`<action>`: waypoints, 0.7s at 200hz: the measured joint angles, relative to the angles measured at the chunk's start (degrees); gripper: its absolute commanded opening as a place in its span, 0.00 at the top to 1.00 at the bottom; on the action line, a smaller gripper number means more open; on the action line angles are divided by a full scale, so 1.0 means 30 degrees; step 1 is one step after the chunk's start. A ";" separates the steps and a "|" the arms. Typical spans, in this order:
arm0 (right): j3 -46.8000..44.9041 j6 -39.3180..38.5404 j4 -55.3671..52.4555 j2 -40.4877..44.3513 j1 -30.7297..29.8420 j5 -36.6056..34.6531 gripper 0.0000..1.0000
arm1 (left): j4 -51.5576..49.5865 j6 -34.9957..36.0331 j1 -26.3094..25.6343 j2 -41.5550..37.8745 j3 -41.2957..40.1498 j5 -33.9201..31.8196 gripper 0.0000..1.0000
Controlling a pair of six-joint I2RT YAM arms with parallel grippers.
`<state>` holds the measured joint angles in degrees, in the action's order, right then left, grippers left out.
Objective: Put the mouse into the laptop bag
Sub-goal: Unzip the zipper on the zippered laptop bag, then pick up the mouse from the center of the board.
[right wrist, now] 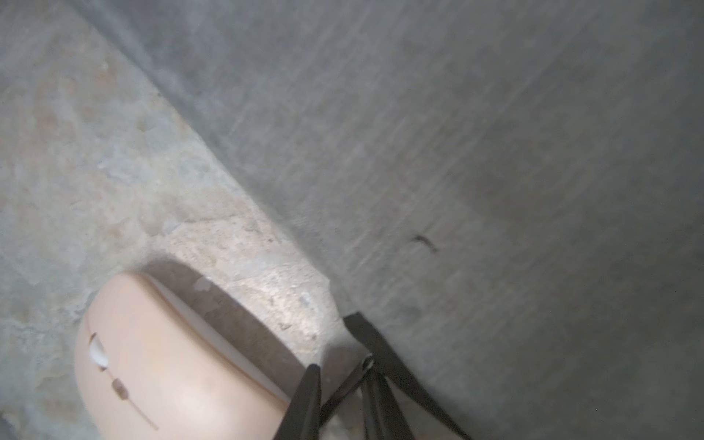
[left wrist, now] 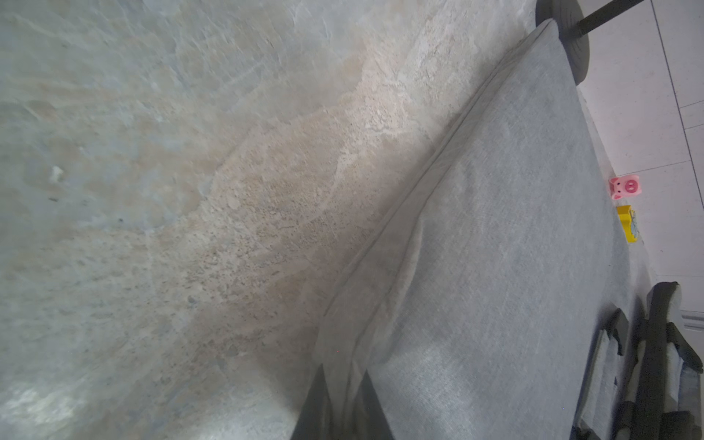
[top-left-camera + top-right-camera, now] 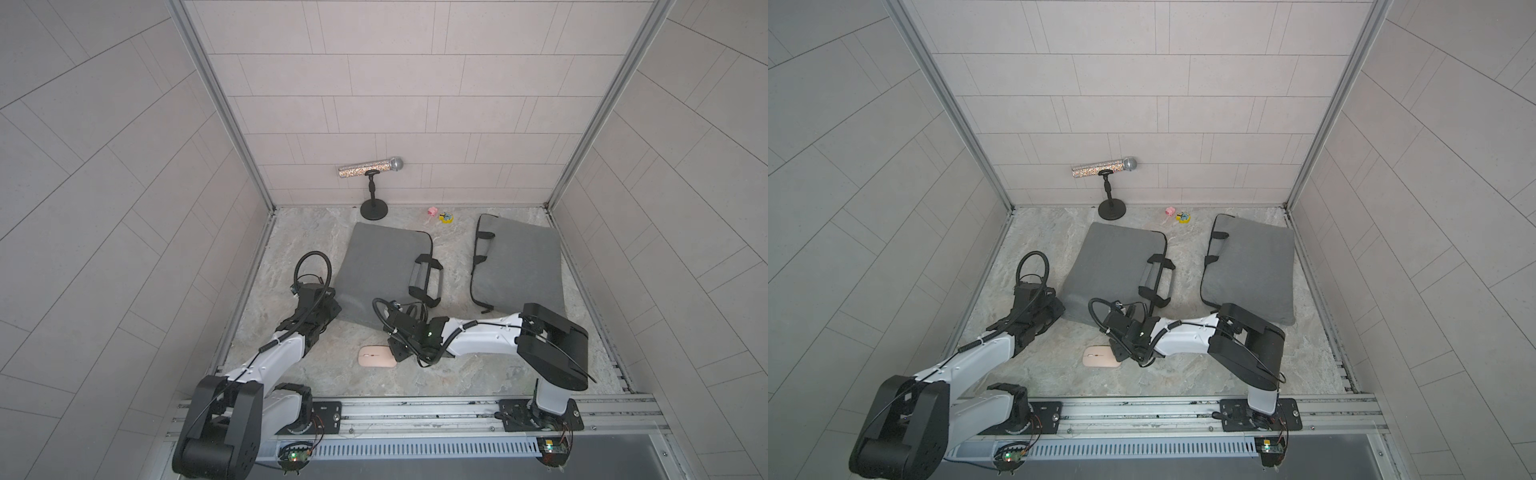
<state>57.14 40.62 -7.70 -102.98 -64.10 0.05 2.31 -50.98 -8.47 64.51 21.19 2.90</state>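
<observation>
Mouse, both top views: the pink mouse (image 3: 376, 356) (image 3: 1100, 356) lay flat on the stone table (image 3: 286, 249), outside the laptop bag (image 3: 382, 266) (image 3: 1113, 262) and apart from its near edge
Left gripper, both top views: the left gripper (image 3: 334, 311) (image 3: 1059, 311) sat at the laptop bag's near left corner
Right gripper, both top views: the right gripper (image 3: 397, 353) (image 3: 1119, 353) hung low in front of the laptop bag's near edge, at the mouse's end; its jaws were hidden under the wrist
Second grey bag, top view: the second grey bag (image 3: 519, 266) lay right of the laptop bag, apart from it
Microphone, top view: the microphone (image 3: 370, 168) stood on its stand behind the laptop bag
Left gripper, left wrist view: the left gripper (image 2: 343, 384) was clamped on a fold of the laptop bag (image 2: 495, 247) at its edge
Toys, left wrist view: a pink pig toy (image 2: 624, 187) and a yellow toy (image 2: 626, 224) stood beyond the laptop bag
Mouse, right wrist view: the mouse (image 1: 171, 362) lay near the laptop bag (image 1: 495, 152), with bare table between them
Right gripper, right wrist view: two dark fingers (image 1: 304, 404) showed just beside the mouse, with a gap between them; the jaws were apart
</observation>
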 measured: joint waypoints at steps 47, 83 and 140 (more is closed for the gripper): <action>-0.2317 -0.0962 0.2295 0.2302 -0.0692 0.0816 0.30 | -0.0984 0.0539 0.2754 -0.0838 0.0124 0.1005 0.28; -0.2943 -0.1880 0.3679 0.3359 -0.0954 0.1151 0.15 | -0.1880 0.0670 0.3738 -0.0882 0.0670 0.2113 0.21; 0.1472 -0.2324 0.1107 -0.0080 -0.3366 -0.1632 0.09 | -0.2907 0.1304 0.3789 -0.1581 0.1071 0.3891 0.18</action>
<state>61.56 33.65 -4.38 -103.22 -74.19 -4.84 -6.42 -47.07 2.90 59.77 24.40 14.57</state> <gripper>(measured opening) 0.912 0.815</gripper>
